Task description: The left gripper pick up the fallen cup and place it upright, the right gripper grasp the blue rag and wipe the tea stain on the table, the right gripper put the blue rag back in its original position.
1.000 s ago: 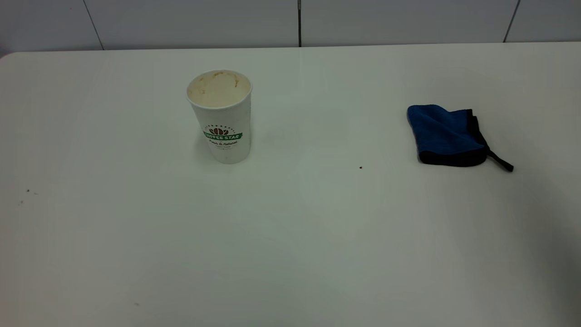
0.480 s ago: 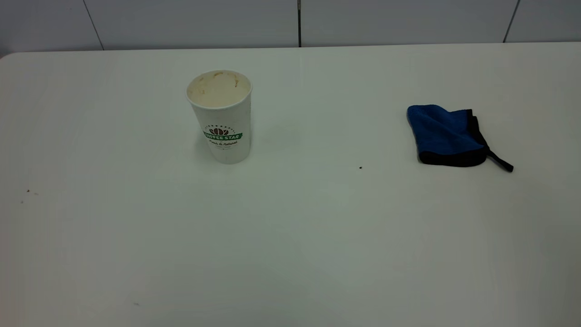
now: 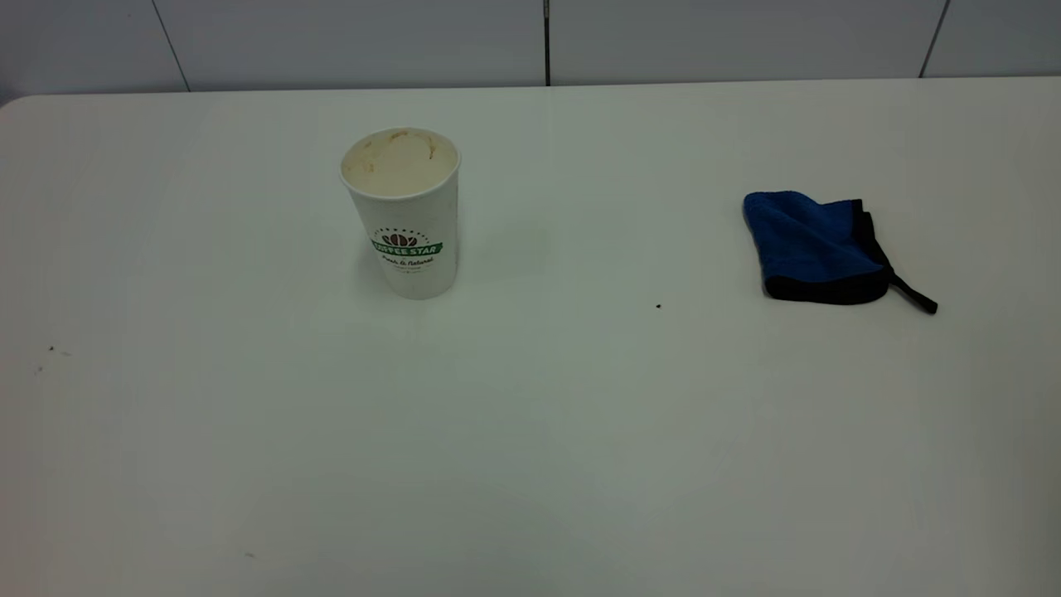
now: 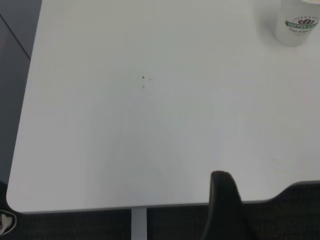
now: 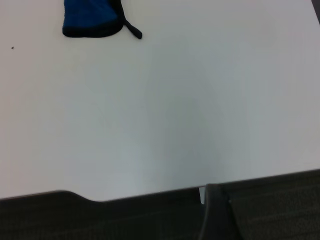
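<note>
The cup stands upright at the table's back left, its tan-stained inside showing; the left wrist view catches it far off. The blue rag lies folded at the back right, its black strap trailing to the right, and it also appears in the right wrist view. The tea stain does not show in any view. Neither arm appears in the exterior view. My left gripper and my right gripper each hang off the table's near edge, far from cup and rag, holding nothing that I can see.
A tiny black speck lies between cup and rag, and a few more specks sit at the left. The table's near edge and dark floor show in both wrist views. A grey panelled wall stands behind the table.
A dark shadow over the table's front right corner has faded away. The cup and the blue rag have not moved.
</note>
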